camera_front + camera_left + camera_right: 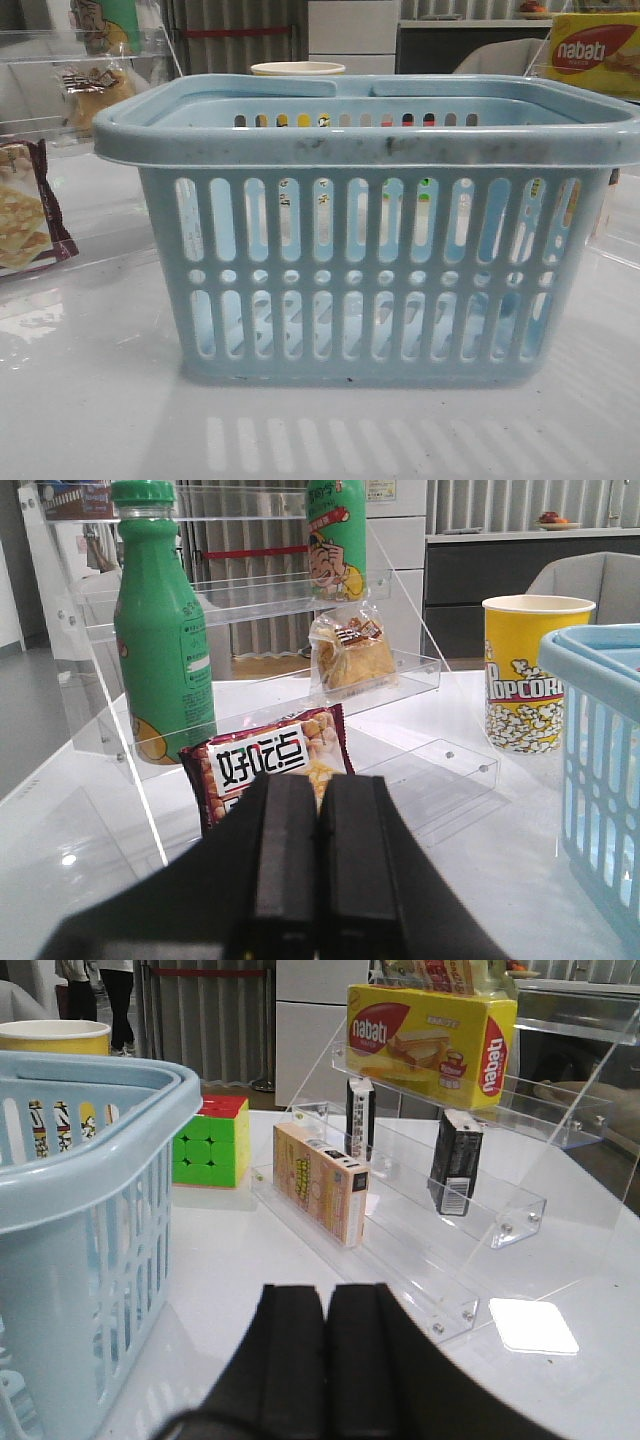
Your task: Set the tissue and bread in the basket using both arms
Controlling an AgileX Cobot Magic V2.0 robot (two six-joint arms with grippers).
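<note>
The light-blue basket [380, 140] fills the middle of the front view; I cannot see inside it. The bread [352, 655], golden-brown in a clear wrapper, sits on a clear acrylic shelf, beyond my left gripper [318, 780], which is shut and empty. The bread also shows at the far left of the front view [92, 95]. The tissue [455, 1162], a dark packet, stands upright on another acrylic shelf, with a similar dark packet [360, 1115] behind it. My right gripper [326, 1295] is shut and empty, short of that shelf, beside the basket [90, 1160].
A maroon-edged cracker packet [270, 765] lies just beyond the left fingertips, with a green bottle [160, 630] beside it. A popcorn cup [530, 670] stands behind the basket. A Nabati box [430, 1030], a pinkish carton [320, 1185] and a puzzle cube [212, 1140] are near the right shelf.
</note>
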